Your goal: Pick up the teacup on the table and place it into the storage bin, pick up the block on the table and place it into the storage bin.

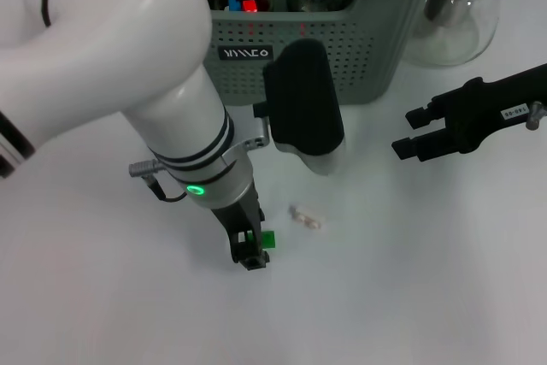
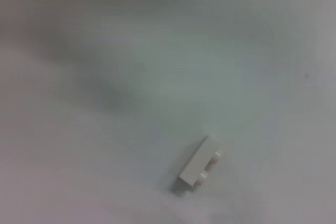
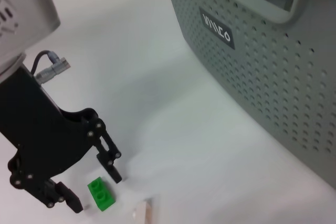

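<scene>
Green is the small block [image 1: 267, 238] [image 3: 102, 193], which lies on the white table [image 1: 410, 279] [image 3: 131, 66] between the two black fingers of the left gripper [image 1: 252, 250] [image 3: 94, 190]. The fingers are spread apart, one on each side of the block; in the right wrist view there is a little gap on both sides, so the block is not clamped. The left arm reaches down to the table in front of the storage bin [image 1: 359, 49] [image 3: 273, 72], and the block is well apart from the bin. Just beside the green block lies a small pale block [image 1: 306, 217] [image 2: 198, 170] [image 3: 143, 213], also on the table and not touching it. Inside the bin I can see glass things and something red and blue [image 1: 239, 4], but I cannot tell which of them is a teacup. A clear glass pitcher [image 1: 457, 10] stands beside the bin on the robot's right. The right gripper [image 1: 408, 130] hovers over the table at the right, away from the blocks, with its fingers apart and holding nothing.
</scene>
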Available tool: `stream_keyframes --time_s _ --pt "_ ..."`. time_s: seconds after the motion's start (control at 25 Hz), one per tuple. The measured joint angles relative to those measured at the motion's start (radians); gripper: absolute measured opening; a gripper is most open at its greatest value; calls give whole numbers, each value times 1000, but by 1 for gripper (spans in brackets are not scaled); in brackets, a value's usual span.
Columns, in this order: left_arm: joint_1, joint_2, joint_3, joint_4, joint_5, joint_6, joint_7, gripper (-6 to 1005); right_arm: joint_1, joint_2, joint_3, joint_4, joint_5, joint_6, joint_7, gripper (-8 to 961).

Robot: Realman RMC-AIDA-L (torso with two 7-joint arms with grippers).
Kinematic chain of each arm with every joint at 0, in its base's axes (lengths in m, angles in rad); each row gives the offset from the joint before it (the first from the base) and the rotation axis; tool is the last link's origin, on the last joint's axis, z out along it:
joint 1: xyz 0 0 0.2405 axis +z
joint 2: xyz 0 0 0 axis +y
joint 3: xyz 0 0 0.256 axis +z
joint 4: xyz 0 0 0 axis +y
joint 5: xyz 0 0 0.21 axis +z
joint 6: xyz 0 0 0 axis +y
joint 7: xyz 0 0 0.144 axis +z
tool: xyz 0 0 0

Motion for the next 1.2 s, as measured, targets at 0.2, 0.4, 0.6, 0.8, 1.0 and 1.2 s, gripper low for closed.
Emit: stream_keyframes --time_s 0.2,0.4,0.6,0.8,1.0,1.2 --pt "2 0 31 -1 9 -17 -10 525 0 0 1 -1 0 0 -1 659" --pt "2 0 34 -3 11 -25 -16 429 0 0 2 -2 0 0 -2 659" --pt "2 0 40 -11 11 -32 -24 346 0 0 3 -2 0 0 -2 659" --pt "2 0 56 -12 12 -36 -29 263 0 0 3 -2 0 0 -1 660" --pt "2 0 78 -13 31 -44 -46 209 0 0 3 -2 0 0 -1 660" --pt "2 0 82 -10 33 -41 -56 198 0 0 3 -2 0 0 -2 660"
